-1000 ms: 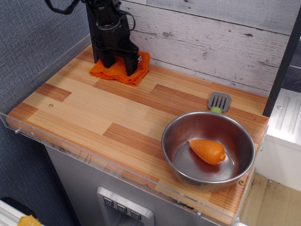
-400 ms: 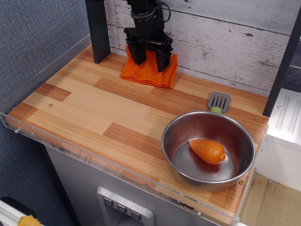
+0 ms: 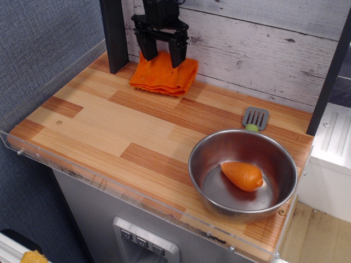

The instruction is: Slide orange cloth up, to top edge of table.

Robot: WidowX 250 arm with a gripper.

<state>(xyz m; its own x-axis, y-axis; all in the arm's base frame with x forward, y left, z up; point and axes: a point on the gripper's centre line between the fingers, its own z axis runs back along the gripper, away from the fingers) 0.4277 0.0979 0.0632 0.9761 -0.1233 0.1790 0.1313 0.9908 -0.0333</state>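
Steel bowl (image 3: 243,174) sits well off to the gripper's front-right, near the table's front-right corner; inside it one orange carrot toy (image 3: 242,176), lying on its side on the bowl floor, nothing else in there. Grey slotted spatula head w/ green handle bit (image 3: 255,118) just behind the bowl rim, handle mostly hidden by the bowl.

Black gripper (image 3: 161,55) hangs at the back of the table (image 3: 109,129), close to the plank wall (image 3: 258,49), fingers spread apart and pointing down, nothing held between them. Orange cloth (image 3: 164,75) lies folded flat right below and just in front of the fingertips, its back edge at or near the wall; can't tell if the tips touch the fabric. Dark post (image 3: 114,33) stands just left of the gripper.

Vs 0.4 s ago: gripper was lower, fingers down on the cloth; now it's raised and shifted a bit left, more cloth showing. Cloth also sits slightly further left, lies flatter, layered edges visible at the front. Vs 1.0 s ago: cloth + gripper were further left, by where the post stands now. Bowl, carrot, spatula unchanged in all three.
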